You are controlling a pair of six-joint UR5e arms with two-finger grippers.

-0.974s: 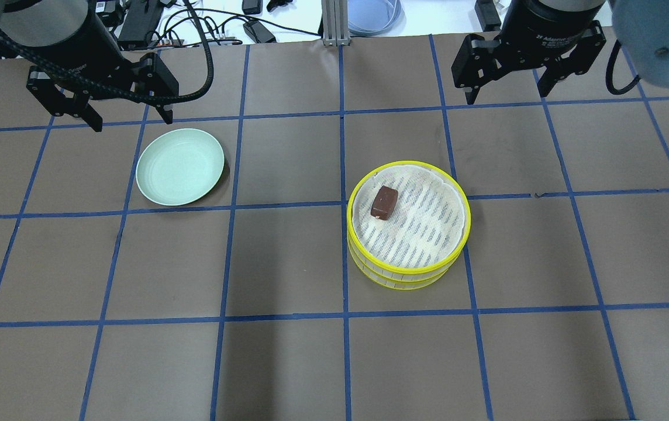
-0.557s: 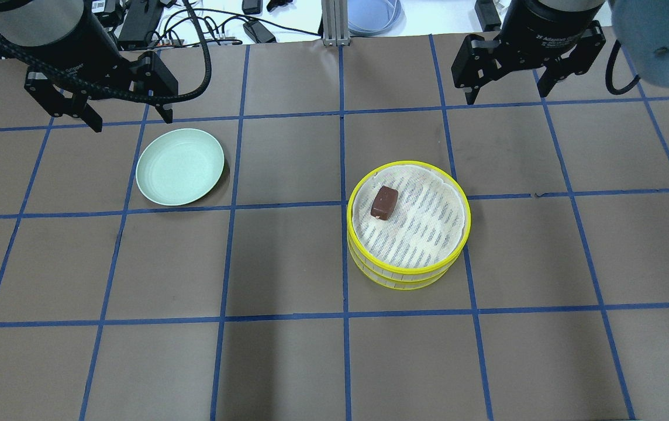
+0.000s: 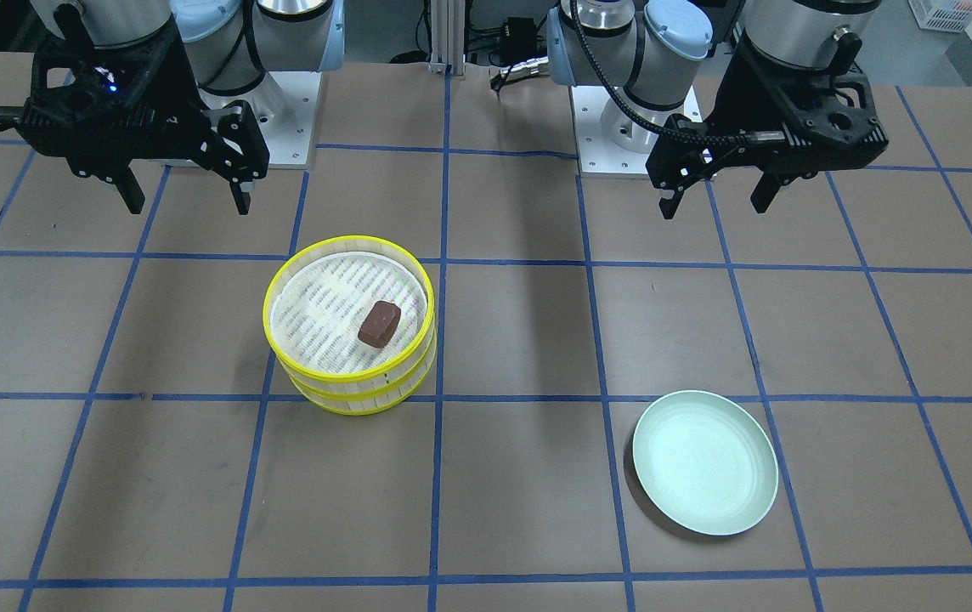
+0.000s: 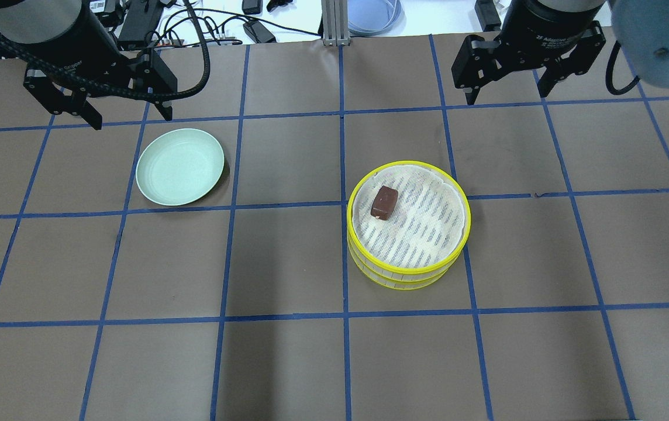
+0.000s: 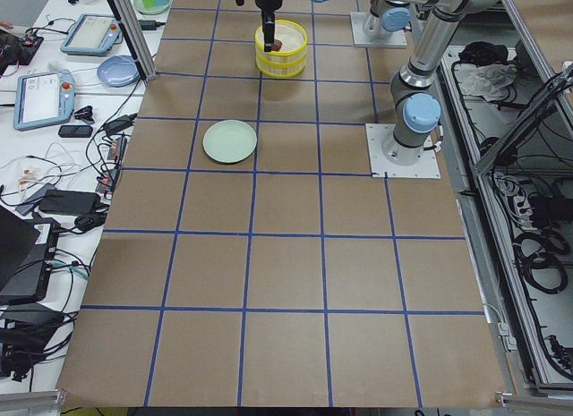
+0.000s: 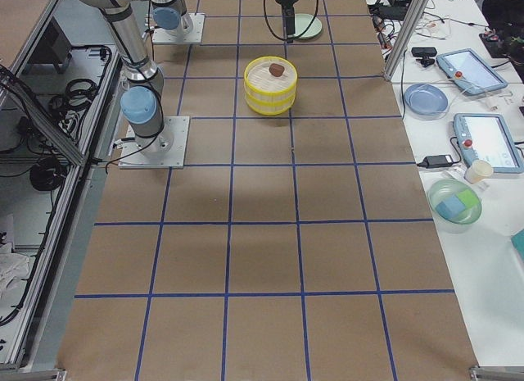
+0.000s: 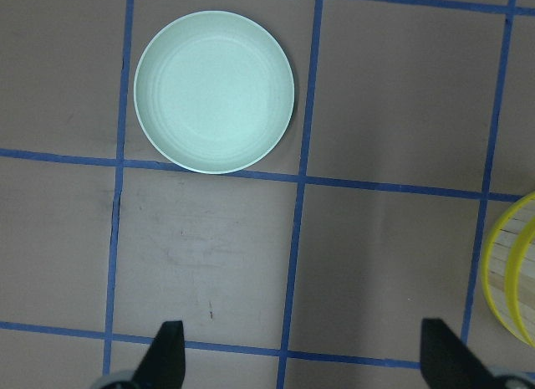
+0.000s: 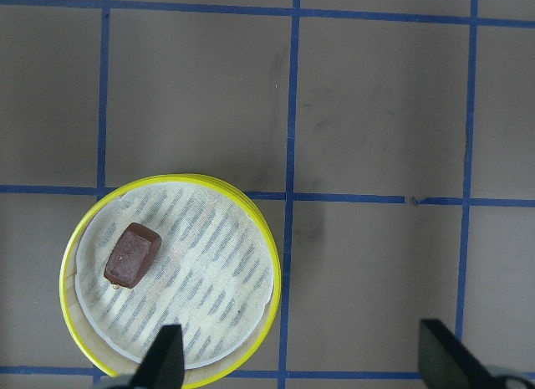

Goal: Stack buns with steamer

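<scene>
Two yellow-rimmed steamer tiers [image 4: 409,225] stand stacked right of the table's middle, also in the front view [image 3: 350,336] and right wrist view [image 8: 167,276]. The dark reddish-brown bun [image 4: 384,202] lies on the top tier's striped floor, left of its centre [image 3: 379,324] [image 8: 132,254]. The pale cream bun is hidden. My left gripper [image 4: 126,117] hangs open and empty high over the far left, behind the plate. My right gripper [image 4: 508,93] hangs open and empty high at the far right, behind the steamer.
An empty pale green plate [image 4: 180,166] lies at the left, also in the front view [image 3: 704,473] and left wrist view [image 7: 214,91]. Cables and devices lie past the far table edge [image 4: 206,23]. Blue tape lines grid the brown table.
The left gripper has not moved. The right gripper, steamer, bun and plate have not moved.
</scene>
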